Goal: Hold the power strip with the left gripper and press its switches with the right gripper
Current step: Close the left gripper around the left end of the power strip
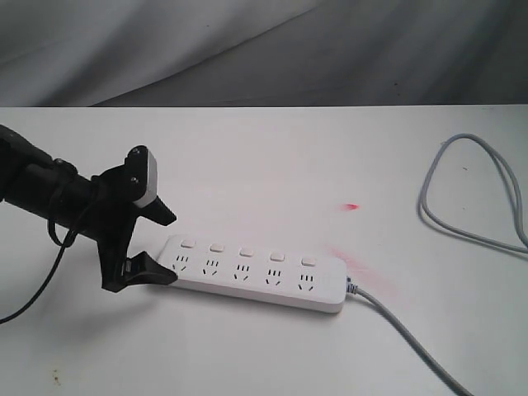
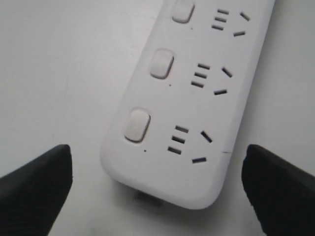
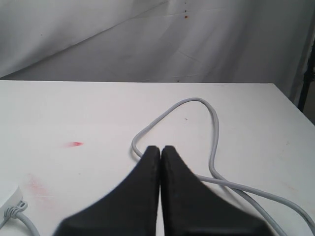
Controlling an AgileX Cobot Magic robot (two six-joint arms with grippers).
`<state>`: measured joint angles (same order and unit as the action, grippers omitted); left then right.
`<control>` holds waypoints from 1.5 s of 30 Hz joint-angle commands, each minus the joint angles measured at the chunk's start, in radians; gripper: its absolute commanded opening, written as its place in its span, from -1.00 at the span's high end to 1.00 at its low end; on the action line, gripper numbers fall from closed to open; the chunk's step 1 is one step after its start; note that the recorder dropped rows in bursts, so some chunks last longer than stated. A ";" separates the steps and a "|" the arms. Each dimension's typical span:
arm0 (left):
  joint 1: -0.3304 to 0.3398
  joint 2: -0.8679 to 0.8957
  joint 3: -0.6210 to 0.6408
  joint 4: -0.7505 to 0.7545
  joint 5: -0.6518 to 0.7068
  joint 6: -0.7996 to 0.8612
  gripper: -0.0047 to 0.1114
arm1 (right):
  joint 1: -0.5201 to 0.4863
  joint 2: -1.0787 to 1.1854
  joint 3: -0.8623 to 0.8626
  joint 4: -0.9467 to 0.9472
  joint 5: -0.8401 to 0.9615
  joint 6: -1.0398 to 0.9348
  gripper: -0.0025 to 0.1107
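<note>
On the table (image 1: 272, 165), the strip (image 1: 256, 272) lies flat with the left gripper (image 1: 169, 247) spread astride its end, not yet touching; it should close squarely on the long edges, clear of the switches (image 1: 246, 250), before the right gripper (image 3: 160, 152), fingers pressed together well away, comes over.

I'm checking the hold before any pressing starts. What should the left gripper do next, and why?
Probably close the left gripper on the power strip. Its jaws stand open on either side of the strip's end, not touching it, so nothing steadies the strip yet. The shut right gripper is away by the cord.
</note>
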<state>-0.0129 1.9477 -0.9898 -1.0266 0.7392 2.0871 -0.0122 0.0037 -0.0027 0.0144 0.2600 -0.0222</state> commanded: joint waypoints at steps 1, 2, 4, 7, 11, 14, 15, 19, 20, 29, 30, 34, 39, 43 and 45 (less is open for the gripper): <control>0.003 0.035 0.002 -0.010 -0.009 0.006 -0.58 | 0.001 -0.004 0.003 0.001 0.005 0.001 0.96; 0.003 0.043 0.002 -0.010 -0.009 0.006 -0.58 | 0.001 -0.004 0.003 0.001 0.005 0.001 0.96; 0.003 0.051 0.002 -0.010 -0.014 0.006 -0.58 | 0.001 -0.004 0.003 0.001 0.005 0.001 0.96; 0.003 0.060 0.002 -0.010 -0.014 0.006 -0.58 | 0.001 -0.004 0.003 0.001 0.005 0.001 0.96; 0.003 0.070 0.002 -0.010 -0.014 0.006 -0.58 | 0.001 -0.004 0.003 0.001 0.005 0.001 0.96; 0.003 0.077 -0.005 -0.010 -0.029 0.006 -0.58 | 0.001 -0.004 0.003 0.001 0.005 0.001 0.96; 0.003 0.080 -0.009 -0.010 -0.029 0.006 -0.58 | 0.001 -0.004 0.003 0.001 0.005 0.001 0.96; 0.003 0.094 -0.016 -0.017 -0.029 0.006 -0.58 | 0.001 -0.004 0.003 0.001 0.005 0.001 0.96; 0.003 0.099 -0.016 -0.017 -0.029 0.006 -0.58 | 0.001 -0.004 0.003 0.001 0.005 0.001 0.96; 0.003 0.102 -0.024 -0.017 -0.055 0.006 -0.58 | 0.001 -0.004 0.003 0.000 0.005 0.001 0.96; 0.003 0.102 -0.028 -0.017 -0.050 0.006 -0.58 | 0.001 -0.004 0.003 0.000 0.005 0.001 0.96; 0.003 0.102 -0.028 -0.024 -0.050 0.006 -0.58 | 0.001 -0.004 0.003 0.000 0.005 0.001 0.96; -0.006 0.102 -0.028 -0.024 -0.050 0.006 -0.58 | 0.001 -0.004 0.003 0.000 0.005 0.001 0.96; -0.038 0.102 -0.028 -0.024 -0.071 0.006 -0.58 | 0.001 -0.004 0.003 0.000 0.005 0.001 0.96; -0.046 0.102 -0.028 -0.024 -0.082 0.006 -0.58 | 0.001 -0.004 0.003 0.000 0.005 0.001 0.96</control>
<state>-0.0393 2.0457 -1.0163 -1.0457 0.6920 2.0871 -0.0122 0.0037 -0.0027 0.0144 0.2600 -0.0222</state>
